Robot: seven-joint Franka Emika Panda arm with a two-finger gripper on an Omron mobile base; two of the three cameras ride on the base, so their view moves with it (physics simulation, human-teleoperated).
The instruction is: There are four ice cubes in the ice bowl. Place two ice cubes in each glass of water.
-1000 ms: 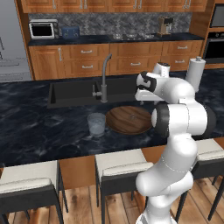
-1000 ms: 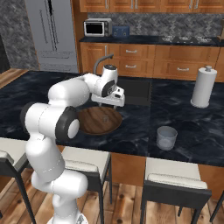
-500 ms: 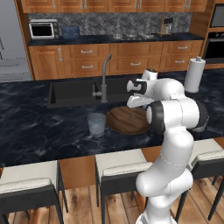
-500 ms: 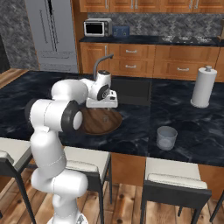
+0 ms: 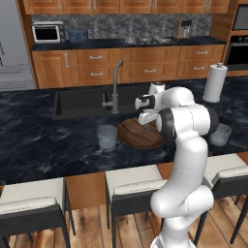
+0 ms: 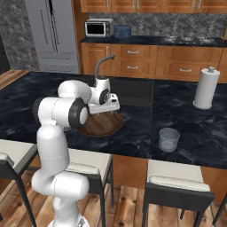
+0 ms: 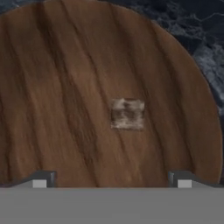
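Counter (image 5: 43, 145) comes first: it is big, dark and stony, with a black sink (image 5: 82, 102) and a bent tap (image 5: 115, 87) set in it. Near the far right end of it stands a tall white paper roll (image 6: 206, 88). The white robot arm (image 5: 186, 145) bends over the middle of the counter. Under its hand lies the ice bowl (image 5: 138, 138), round, flat and made of brown wood. One glass of water (image 5: 106, 137) stands just beside the bowl on the left. The other glass of water (image 6: 169, 139) stands apart on the right side. The claw (image 7: 112, 179) hangs over the bowl with its two tips spread wide, pinching nothing. One small ice cube (image 7: 127, 113) sits in the bowl below and ahead of the tips.
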